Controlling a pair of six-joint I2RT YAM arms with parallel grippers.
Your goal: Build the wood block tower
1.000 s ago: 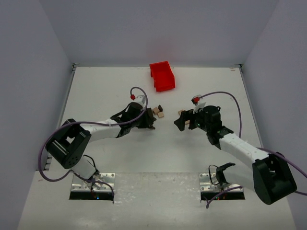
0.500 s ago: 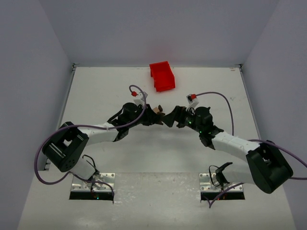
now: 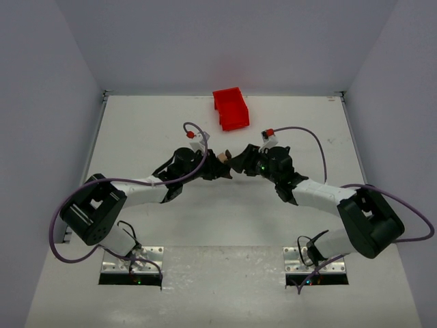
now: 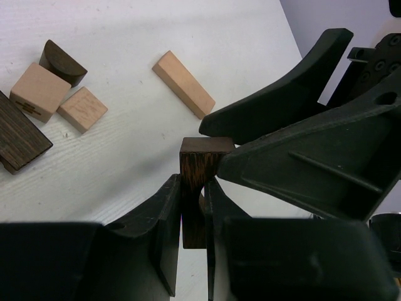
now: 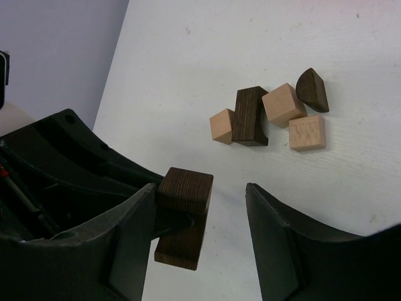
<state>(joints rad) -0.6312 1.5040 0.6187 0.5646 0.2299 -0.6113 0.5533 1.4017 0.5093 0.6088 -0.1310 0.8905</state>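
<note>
Right gripper [image 5: 199, 193] has swung in to centre frame, fingers spread wide around the dark block [image 4: 204, 154], which the left gripper [image 4: 192, 195] pinches tight. Handover looks close. Nothing stacked yet: loose blocks [image 5: 283, 105] lie near the centre.

The white surface [image 3: 136, 130] carries a red plastic bin [image 3: 230, 109] near its far edge, well apart from the loose blocks at mid-surface. There a small cluster sits together: a dark half-round block [image 5: 312, 89] touches a pale cube [image 5: 284, 105], a stamped pale cube [image 5: 307, 132] lies just beside them, and a dark rectangular block [image 5: 250, 116] has a smaller pale cube [image 5: 222, 125] against its side. A long pale block [image 4: 184, 84] lies alone, near the cluster.
</note>
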